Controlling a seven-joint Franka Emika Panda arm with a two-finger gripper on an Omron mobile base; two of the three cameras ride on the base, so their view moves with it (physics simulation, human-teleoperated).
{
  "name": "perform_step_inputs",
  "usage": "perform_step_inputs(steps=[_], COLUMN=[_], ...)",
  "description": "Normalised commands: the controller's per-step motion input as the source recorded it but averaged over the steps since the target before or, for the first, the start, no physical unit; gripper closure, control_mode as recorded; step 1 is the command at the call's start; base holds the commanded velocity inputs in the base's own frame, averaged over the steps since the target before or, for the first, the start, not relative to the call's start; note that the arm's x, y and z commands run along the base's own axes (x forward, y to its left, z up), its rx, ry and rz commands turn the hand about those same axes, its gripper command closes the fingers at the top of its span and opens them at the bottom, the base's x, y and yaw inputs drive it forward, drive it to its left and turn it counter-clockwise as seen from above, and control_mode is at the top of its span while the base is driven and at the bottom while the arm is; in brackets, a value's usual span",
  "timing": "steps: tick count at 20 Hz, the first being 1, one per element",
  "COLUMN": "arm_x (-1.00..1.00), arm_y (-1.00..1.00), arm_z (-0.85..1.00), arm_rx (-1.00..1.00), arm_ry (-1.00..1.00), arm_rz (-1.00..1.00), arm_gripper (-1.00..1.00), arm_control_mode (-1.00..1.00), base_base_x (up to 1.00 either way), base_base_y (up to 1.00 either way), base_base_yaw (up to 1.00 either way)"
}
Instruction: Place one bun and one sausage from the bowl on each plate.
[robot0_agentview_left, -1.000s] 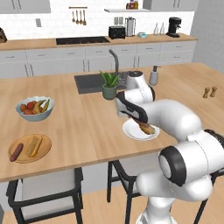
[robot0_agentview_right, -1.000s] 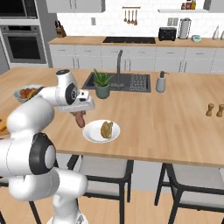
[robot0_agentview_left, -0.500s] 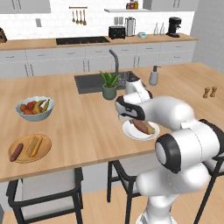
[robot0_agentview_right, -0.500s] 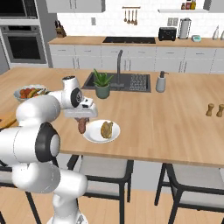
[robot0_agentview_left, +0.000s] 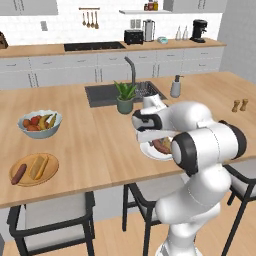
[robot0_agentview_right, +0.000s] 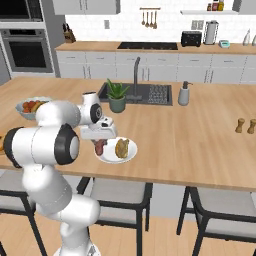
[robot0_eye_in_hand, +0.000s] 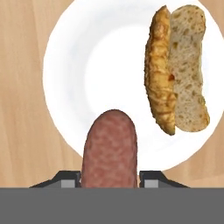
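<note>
Tool (robot0_eye_in_hand: 110, 177) clamped narrow on a reddish-brown sausage (robot0_eye_in_hand: 110, 151), one dark fingertip (robot0_eye_in_hand: 65, 180) showing at each side of it; sausage held over the near rim of the white plate (robot0_eye_in_hand: 83, 78), reaching in toward the plate's middle; whether resting on the plate or just above it, cannot tell. Golden-brown toasted bun (robot0_eye_in_hand: 177, 70) lying split on the same plate, beside the sausage and apart from it, cut face pale and crumbly. From the right base view, tool (robot0_agentview_right: 100, 143) low at the left edge of the white plate (robot0_agentview_right: 111, 156), sausage (robot0_agentview_right: 99, 147) beneath it, bun (robot0_agentview_right: 121, 147) just to the right. From the left base view, white plate (robot0_agentview_left: 147, 150) near the front edge of the table (robot0_agentview_left: 100, 150), partly hidden by the arm. Farther left on the table, tan wooden plate (robot0_agentview_left: 49, 172) carrying a yellow-orange bun (robot0_agentview_left: 38, 166) and a darker sausage (robot0_agentview_left: 19, 174) side by side. Behind it, grey-blue fruit bowl (robot0_agentview_left: 54, 122); potted plant (robot0_agentview_left: 125, 97) by the sink (robot0_agentview_left: 100, 95).
</note>
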Motion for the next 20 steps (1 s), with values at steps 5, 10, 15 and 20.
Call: perform_step_inputs(steps=[5, 10, 15, 20], arm_x=[0.02, 0.05, 0.07, 0.13], arm_y=[0.00, 0.00, -0.01, 0.00], arm_z=[-0.14, -0.15, -0.14, -0.15], arm_rx=[0.00, 0.00, 0.00, 0.00], arm_ry=[-0.01, -0.03, -0.01, -0.02], arm_rz=[-0.02, 0.00, 0.00, 0.00], arm_gripper=[1.00, 1.00, 1.00, 1.00], arm_control_mode=[-1.00, -1.00, -1.00, -1.00], base_base_x=[0.00, 0.00, 0.00, 0.00], base_base_y=[0.00, 0.00, 0.00, 0.00], base_base_yaw=[0.00, 0.00, 0.00, 0.00])
